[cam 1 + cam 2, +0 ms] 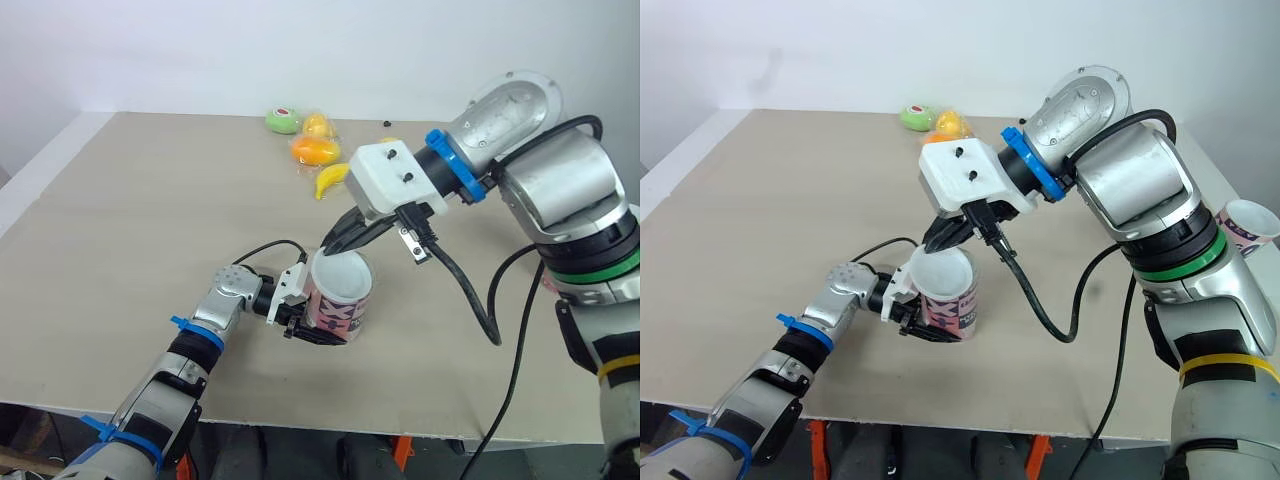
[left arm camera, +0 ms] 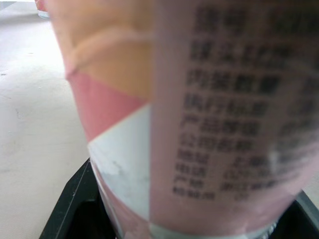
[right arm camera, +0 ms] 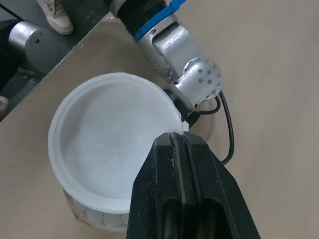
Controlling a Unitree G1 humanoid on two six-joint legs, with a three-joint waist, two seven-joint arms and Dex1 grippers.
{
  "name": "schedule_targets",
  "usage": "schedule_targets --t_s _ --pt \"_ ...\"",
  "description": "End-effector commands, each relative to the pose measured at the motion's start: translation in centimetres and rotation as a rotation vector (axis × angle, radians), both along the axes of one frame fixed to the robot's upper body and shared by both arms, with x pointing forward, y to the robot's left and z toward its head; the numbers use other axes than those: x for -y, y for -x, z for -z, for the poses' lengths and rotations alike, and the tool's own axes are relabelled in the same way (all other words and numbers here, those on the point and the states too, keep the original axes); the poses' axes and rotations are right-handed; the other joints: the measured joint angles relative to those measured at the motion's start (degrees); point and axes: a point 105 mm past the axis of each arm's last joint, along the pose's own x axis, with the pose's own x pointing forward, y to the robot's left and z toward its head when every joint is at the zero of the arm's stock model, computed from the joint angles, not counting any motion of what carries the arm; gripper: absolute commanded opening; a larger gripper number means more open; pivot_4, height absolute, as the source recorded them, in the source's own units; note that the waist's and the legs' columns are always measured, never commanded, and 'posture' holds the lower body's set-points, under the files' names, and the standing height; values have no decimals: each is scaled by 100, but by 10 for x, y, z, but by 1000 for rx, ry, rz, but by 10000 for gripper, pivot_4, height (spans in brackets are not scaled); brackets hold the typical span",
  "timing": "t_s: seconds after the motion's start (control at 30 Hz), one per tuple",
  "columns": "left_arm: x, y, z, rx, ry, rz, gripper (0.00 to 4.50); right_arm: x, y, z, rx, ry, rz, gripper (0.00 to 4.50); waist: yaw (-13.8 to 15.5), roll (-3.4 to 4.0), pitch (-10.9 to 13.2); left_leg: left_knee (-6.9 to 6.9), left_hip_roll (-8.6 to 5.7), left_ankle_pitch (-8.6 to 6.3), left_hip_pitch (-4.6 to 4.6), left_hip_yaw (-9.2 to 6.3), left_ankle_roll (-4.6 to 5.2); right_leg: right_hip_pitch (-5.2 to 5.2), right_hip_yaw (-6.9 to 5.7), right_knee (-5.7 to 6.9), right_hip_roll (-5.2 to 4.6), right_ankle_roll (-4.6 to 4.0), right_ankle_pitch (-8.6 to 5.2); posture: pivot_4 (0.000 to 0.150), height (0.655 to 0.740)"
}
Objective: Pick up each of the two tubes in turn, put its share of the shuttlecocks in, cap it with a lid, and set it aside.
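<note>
With the left claw (image 1: 312, 330) clamped on the tube (image 1: 345, 305) near the worktop's (image 1: 130, 220) front edge and the right claw (image 1: 335, 240) pinched together on the rim of the lid (image 3: 107, 144), which sits off-centre over the mouth, pressing now could cock the lid.
</note>
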Motion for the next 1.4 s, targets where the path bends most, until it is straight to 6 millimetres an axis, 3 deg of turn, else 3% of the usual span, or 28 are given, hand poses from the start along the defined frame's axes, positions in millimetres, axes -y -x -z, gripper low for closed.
schedule_targets --t_s 0.03,0.33,0.53,1.17,1.4 --pt "-8 6 28 -51 -118 -6 25944 5 1 -8 54 55 -22 762 -2 0 0 0 0 0 0 0 0 0 0 0 0 0 0 1500 6946" --pt "-7 5 28 -50 -116 -7 25944 4 -9 -17 101 79 -20 762 -2 0 0 -1 0 0 0 0 0 -1 0 0 0 -1 0 1500 6946" --pt "-9 3 27 -50 -115 -17 25944 4 3 -10 67 109 -68 762 -1 0 0 -1 0 0 0 0 0 -1 0 0 -1 -9 -5 1500 6946" --pt "-10 -1 26 -52 -109 -42 25944 5 -7 0 148 164 -73 762 -2 0 0 1 0 0 1 0 -1 -3 0 0 -1 -15 -9 1500 6946" --pt "-12 0 27 -54 -109 -49 25944 6 3 4 124 174 -104 762 0 0 0 1 0 0 1 1 -1 -1 0 -1 -2 -16 -9 1500 6946"
